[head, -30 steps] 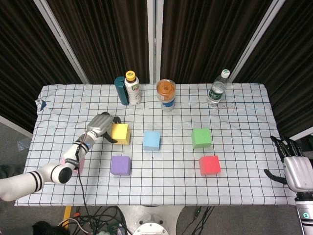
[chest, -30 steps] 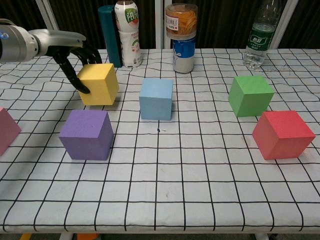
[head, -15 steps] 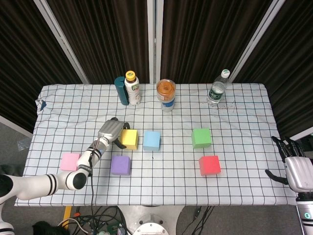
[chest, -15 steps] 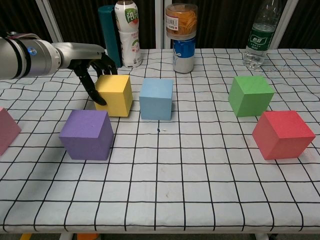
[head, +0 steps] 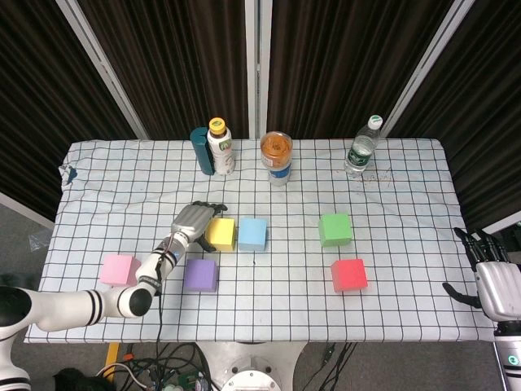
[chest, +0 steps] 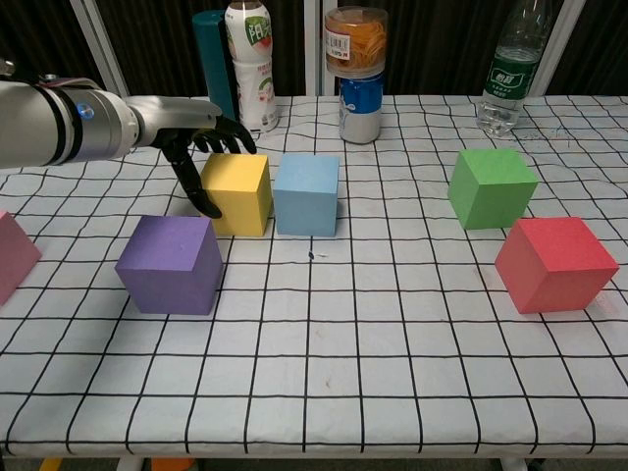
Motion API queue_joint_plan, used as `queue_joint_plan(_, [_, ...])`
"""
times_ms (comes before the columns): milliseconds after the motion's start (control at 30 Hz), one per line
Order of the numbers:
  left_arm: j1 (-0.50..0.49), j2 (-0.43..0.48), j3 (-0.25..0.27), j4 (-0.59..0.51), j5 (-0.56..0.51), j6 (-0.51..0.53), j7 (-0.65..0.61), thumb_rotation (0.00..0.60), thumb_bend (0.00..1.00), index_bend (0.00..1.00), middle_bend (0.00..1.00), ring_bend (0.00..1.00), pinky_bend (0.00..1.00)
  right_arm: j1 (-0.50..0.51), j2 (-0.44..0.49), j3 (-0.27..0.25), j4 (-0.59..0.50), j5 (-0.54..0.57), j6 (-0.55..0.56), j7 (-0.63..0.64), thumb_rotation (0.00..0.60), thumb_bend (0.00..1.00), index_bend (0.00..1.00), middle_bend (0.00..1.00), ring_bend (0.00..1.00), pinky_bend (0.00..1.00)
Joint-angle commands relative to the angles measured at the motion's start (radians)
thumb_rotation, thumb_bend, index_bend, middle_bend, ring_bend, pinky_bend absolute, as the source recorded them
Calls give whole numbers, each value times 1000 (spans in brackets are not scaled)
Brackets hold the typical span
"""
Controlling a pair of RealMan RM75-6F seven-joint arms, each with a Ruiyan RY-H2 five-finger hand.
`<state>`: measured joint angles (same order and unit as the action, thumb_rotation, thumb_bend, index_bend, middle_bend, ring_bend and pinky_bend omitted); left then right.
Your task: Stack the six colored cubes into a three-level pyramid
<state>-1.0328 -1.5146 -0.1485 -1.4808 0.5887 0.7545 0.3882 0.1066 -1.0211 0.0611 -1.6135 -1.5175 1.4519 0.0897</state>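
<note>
The yellow cube (head: 221, 234) (chest: 238, 194) stands on the checked cloth, its right face against the blue cube (head: 252, 234) (chest: 307, 194). My left hand (head: 193, 220) (chest: 201, 147) holds it, thumb on its left face and fingers over its back top edge. In front of it sits the purple cube (head: 200, 275) (chest: 169, 263), with the pink cube (head: 118, 270) (chest: 15, 253) far left. The green cube (head: 334, 229) (chest: 491, 186) and red cube (head: 348, 274) (chest: 554, 263) lie to the right. My right hand (head: 494, 281) hangs off the table's right edge, fingers apart, holding nothing.
Along the back stand a teal cylinder (head: 200, 151), a white bottle (head: 220, 147), an orange-filled jar on a can (head: 276, 157) and a water bottle (head: 361, 147). The checked tablecloth (head: 269, 301) covers the whole table.
My left hand has carried the yellow cube rightward and set it down against the blue cube. The right hand has barely moved.
</note>
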Motion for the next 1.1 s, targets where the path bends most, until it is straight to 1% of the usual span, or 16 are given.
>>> queue_joint_plan(33, [3,11,5,-15,42,-1,-10,600,0,103,74,72,141,-2,0,0,2,0,3,3,600,99,0,160,0,104])
queue_joint_plan(167, [5,35,28,-11,118,-23,-9,600,0,109,79,72,128,-5,0,-2,4,-1,5,6,600,99,0,160,0,104])
queue_joint_plan(333, [-2,54,41,16,188,-87,-37,600,0,160,141,72,123,-5,-2,-2,2,-2,5,3,600,99,0,160,0,104])
queue_joint_plan(433, [-7,54,41,32,229,-99,-49,600,0,193,168,73,123,-5,-2,-2,0,-1,3,-1,600,99,0,160,0,104])
queue_joint_plan(500, [-11,52,43,45,247,-104,-53,600,0,230,208,84,122,-5,-3,-2,-2,1,3,-2,600,99,0,160,0,104])
queue_joint_plan(600, [-15,46,36,54,256,-109,-69,600,0,282,285,135,123,-6,-4,-2,-3,3,3,-5,600,99,0,160,0,104])
queue_joint_plan(667, [-16,40,33,63,256,-107,-76,600,0,313,313,153,123,-6,-4,-1,-3,4,2,-5,600,99,0,160,0,104])
queue_joint_plan(767, [-20,28,28,77,247,-104,-83,600,0,336,372,204,124,-5,-4,-1,-3,5,0,-5,600,99,0,160,0,104])
queue_joint_plan(967, [-29,37,28,53,212,-90,-70,600,0,338,380,209,125,-4,-3,1,-2,4,0,-4,600,98,0,160,0,104])
queue_joint_plan(1100, [-41,42,30,45,188,-101,-66,600,0,336,380,209,125,-5,-2,1,-1,4,2,-2,600,99,0,160,0,104])
